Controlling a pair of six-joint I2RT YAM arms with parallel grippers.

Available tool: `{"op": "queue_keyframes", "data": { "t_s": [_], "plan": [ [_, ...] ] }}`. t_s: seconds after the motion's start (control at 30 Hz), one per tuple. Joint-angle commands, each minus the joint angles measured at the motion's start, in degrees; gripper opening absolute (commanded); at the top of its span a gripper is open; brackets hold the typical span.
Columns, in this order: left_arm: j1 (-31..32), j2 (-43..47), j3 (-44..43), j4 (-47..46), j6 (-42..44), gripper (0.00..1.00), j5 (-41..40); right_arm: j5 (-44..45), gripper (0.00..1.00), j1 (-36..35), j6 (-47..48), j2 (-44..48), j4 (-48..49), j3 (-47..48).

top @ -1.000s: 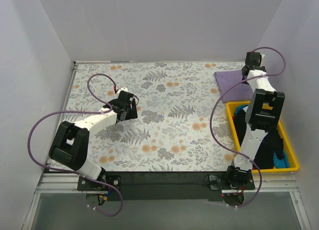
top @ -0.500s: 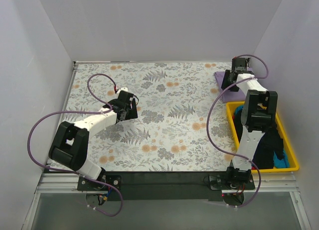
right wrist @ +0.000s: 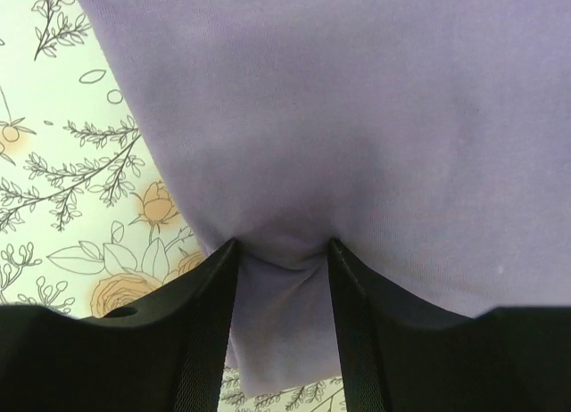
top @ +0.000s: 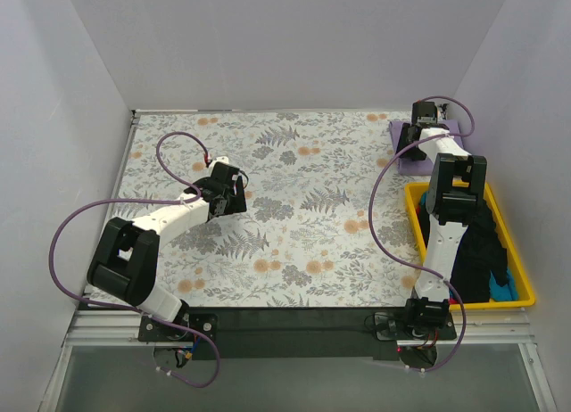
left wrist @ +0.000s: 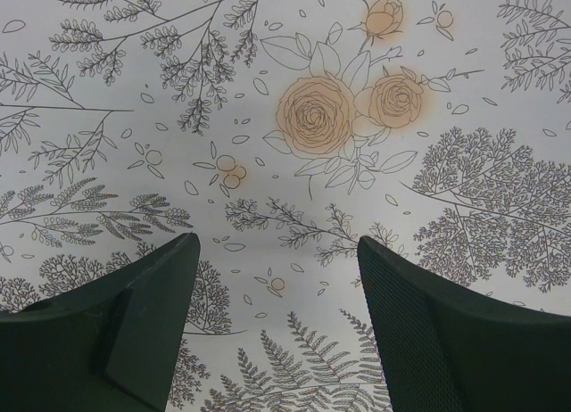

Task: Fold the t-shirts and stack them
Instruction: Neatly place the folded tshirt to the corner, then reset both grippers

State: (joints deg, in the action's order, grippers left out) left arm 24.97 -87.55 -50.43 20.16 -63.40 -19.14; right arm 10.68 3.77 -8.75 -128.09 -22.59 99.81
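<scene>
At the far right corner of the floral counter (top: 303, 180), the right fingers (right wrist: 205, 314) have come down and now pinch a pucker of the folded lavender fabric t-shirt (right wrist: 357, 118) — probably settling the stack's base — while the left fingers (left wrist: 152, 296) hover wide apart, empty.

The worktop (top: 303, 225) is covered by a pale cloth printed with grey ferns, leafy sprigs and peach-orange flowers. The left wrist view shows two roses (left wrist: 314, 116) close up. A yellow plastic tray (top: 526, 278) sits on the worktop's right side, toward the near edge. Plain white walls (top: 285, 46) enclose the left, back and right. A black strip (top: 294, 321) runs along the near edge.
</scene>
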Motion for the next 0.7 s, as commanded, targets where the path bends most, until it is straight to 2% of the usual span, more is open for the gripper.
{"op": "queue_keyframes", "data": {
  "t_s": [0.0,0.17,0.3,0.5,0.6,0.67],
  "plan": [
    [0.3,1.2,-1.8,-0.1,0.4,0.7,-0.6,2.8,0.51,0.4,3.0,-2.9,0.2,2.7],
    [0.3,0.9,-1.9,0.0,0.3,0.7,-0.4,1.8,0.52,0.4,4.3,-1.9,0.0,4.2],
    [0.3,1.1,-2.0,0.0,0.2,0.7,-0.4,-0.9,0.54,-0.3,3.7,3.4,-0.9,1.8],
    [0.3,4.4,-1.7,-0.1,-0.1,0.71,-0.9,-3.6,0.61,-1.0,3.4,19.1,-4.5,-5.2],
    [0.3,6.7,-1.4,0.0,-0.6,0.72,-0.5,-6.5,0.69,-1.0,2.9,32.4,-6.3,-9.5],
    [0.3,9.1,-1.1,0.1,-0.9,0.72,-0.5,-10.2,0.71,-1.0,2.2,37.8,-8.1,-11.4]
  ]
}}
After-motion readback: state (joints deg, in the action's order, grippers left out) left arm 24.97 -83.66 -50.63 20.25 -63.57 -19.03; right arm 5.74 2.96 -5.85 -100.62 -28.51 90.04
